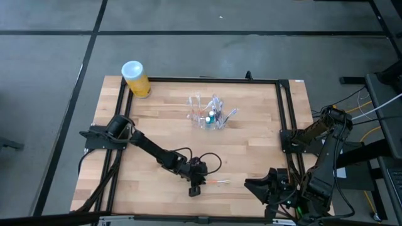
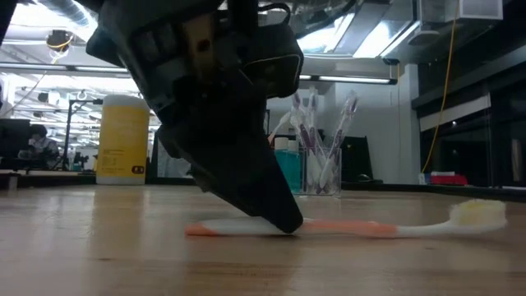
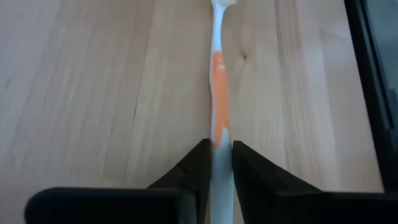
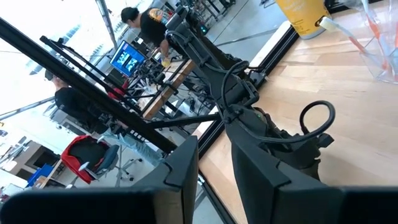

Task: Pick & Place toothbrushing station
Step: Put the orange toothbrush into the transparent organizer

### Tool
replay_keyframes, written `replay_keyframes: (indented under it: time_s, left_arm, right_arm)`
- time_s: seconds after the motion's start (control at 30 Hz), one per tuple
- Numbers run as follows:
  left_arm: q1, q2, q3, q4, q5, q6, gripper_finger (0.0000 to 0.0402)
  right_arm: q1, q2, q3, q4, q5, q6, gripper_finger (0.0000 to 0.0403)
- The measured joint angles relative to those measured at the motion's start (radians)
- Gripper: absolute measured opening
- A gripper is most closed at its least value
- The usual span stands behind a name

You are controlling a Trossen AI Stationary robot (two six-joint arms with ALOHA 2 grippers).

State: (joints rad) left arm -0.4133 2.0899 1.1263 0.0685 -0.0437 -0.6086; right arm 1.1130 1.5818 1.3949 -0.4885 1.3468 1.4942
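Note:
The toothbrushing station, a clear holder with several toothbrushes and a teal tube standing in it, stands on the wood at the far middle; it also shows in the low view and the right wrist view. A white and orange toothbrush lies flat on the table near the front edge, its head toward the right. My left gripper is down on it and shut on its handle. My right gripper waits at the near right corner, open by a narrow gap and empty. My left gripper pinches the toothbrush's handle between its two fingers, about a third of the way up from the tail end. The fingers slant down from above and from the table's left, along the handle. The toothbrush lies flat on the table.
A yellow cylinder with a white lid stands at the far left corner. A black frame rail runs around the tabletop. Bare wood lies between the toothbrush and the station. People and desks show in the room beyond the table.

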Motion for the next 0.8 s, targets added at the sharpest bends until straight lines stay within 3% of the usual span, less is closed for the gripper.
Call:
replay_keyframes:
  time_s: [0.17,0.33,0.53,0.67,0.8]
  left_arm:
    - [0.022,0.008,0.000,0.004,0.019,-0.110,0.0052]
    - [0.049,0.010,-0.002,0.031,0.027,-0.217,0.0015]
    - [0.065,0.015,-0.002,0.057,-0.078,-0.471,0.0015]
    - [0.066,0.017,-0.008,0.100,-0.156,-0.479,0.0030]
    - [0.067,-0.019,-0.014,0.097,-0.190,-0.420,0.0072]
  right_arm:
    - [0.000,0.000,0.000,0.000,0.000,-0.010,0.0100]
    - [-0.001,0.000,0.000,0.001,0.000,-0.010,0.0100]
    - [-0.002,0.000,0.000,0.001,0.000,-0.010,0.0100]
    - [-0.002,0.000,0.000,0.001,0.000,-0.020,0.0100]
    - [-0.002,0.000,0.000,0.001,0.000,-0.029,0.0100]
